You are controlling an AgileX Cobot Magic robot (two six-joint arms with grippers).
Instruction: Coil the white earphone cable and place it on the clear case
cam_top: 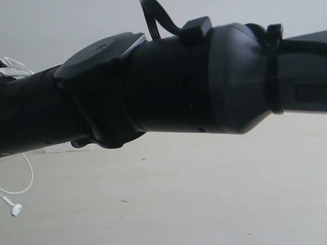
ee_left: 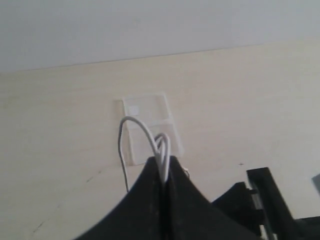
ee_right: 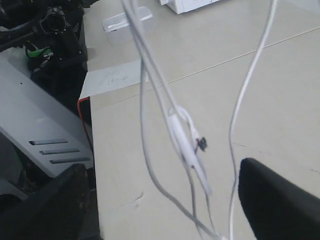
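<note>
The thin white earphone cable [ee_left: 131, 119] is pinched in loops by the fully closed left gripper [ee_left: 162, 162], near the flat translucent clear plastic case [ee_left: 147, 107] on the pale table [ee_left: 250, 100], probably for lowering onto it. Loose strands are straddled, ungripped, by the wide-open right gripper [ee_right: 160, 172], likely to gather slack.

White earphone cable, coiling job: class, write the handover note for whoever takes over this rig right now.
Left tool: shut on loops of the white earphone cable; the clear case lies on the table beyond it.
Right tool: open; cable strands and the inline remote hang between its fingers, ungripped.
One earbud hangs loose, outside the loops.
Done: cable lifted, partly looped.
Left: finish the coil, lay it on the case.
</note>
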